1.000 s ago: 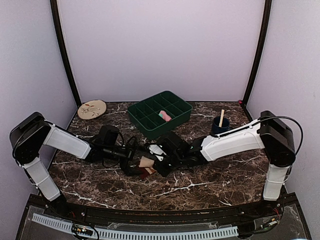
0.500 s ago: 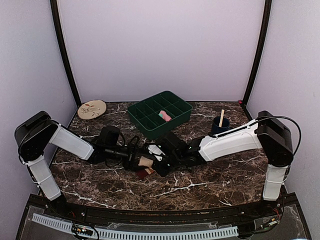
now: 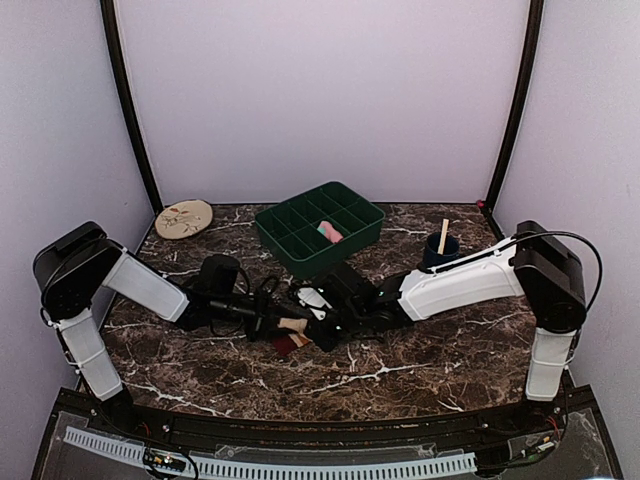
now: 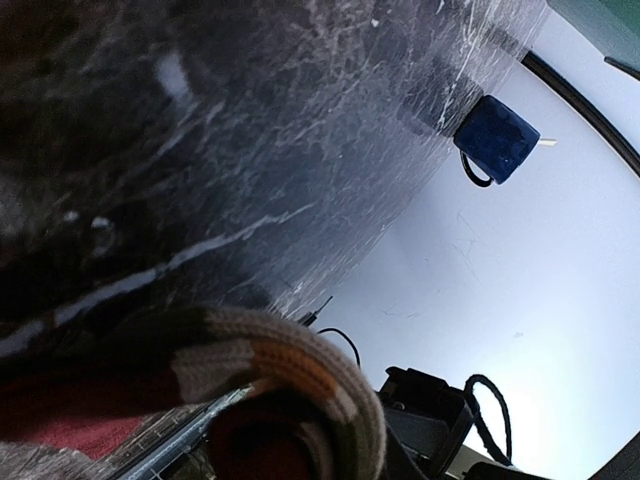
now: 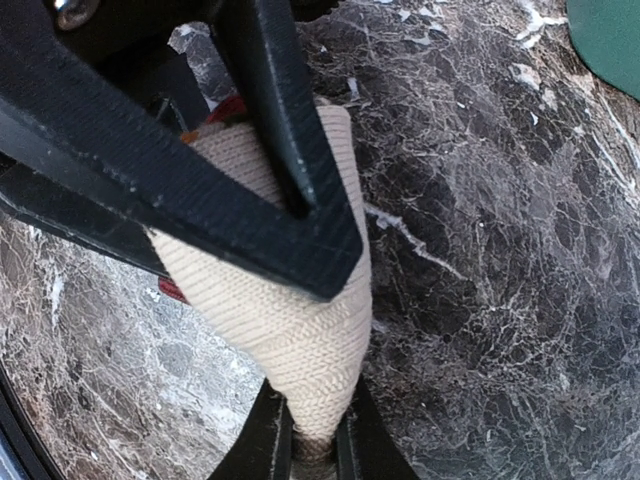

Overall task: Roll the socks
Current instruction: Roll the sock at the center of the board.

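Beige striped sock lies on the tabletop, far from edges, pinched by the right hand; left hand alongside, grip unclear.

Enclosed by pale lilac walls at 9, 12, 3 o'clock; black corner posts at 11 and 1; dark brown marble tabletop with white veining; white slotted strip along 6 o'clock edge; soft even light

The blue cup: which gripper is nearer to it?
Right. The right gripper holds the sock, nearer the arm bases than the cup and to its left. The left gripper is at the sock too, further left.
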`<state>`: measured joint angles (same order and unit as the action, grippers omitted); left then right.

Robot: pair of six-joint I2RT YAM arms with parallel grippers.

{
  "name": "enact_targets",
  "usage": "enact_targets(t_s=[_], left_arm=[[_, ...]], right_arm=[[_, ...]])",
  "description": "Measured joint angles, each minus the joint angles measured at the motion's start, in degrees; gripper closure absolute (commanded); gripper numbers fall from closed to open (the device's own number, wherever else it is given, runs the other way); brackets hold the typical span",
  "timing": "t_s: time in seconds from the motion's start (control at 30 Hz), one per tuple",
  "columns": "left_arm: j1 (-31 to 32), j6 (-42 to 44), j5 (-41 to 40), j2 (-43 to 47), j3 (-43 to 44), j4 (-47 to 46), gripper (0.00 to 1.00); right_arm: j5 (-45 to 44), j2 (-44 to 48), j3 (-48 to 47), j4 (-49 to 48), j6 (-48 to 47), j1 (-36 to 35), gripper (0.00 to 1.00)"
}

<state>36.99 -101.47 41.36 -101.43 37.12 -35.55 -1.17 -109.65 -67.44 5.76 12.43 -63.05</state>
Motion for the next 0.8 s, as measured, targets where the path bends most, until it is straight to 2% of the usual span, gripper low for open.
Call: enact_targets(t_s=[0.27,0.43,0.57,0.8], left_arm=[[-1.8,4.4,2.7,-2.0,0.9,0.3,0.77],[-4.4,9.3,5.8,-6.6,4.2,0.3,0.77],[-5.5,12.2,9.2,-10.8,7.1,-2.6,0.78],[-6.0,13.4,13.1,-15.1,9.0,-8.8,0.85]], right_arm=[[0.7,-0.3,0.1,0.0,0.3,0.3,0.92],[1.2,-1.7,0.1,0.3,0.3,0.5,0.92],[1.3,-2.6,0.1,0.7,0.3,0.7,0.92],[1.4,-2.8,-0.4,1.4,0.5,0.9,0.92]])
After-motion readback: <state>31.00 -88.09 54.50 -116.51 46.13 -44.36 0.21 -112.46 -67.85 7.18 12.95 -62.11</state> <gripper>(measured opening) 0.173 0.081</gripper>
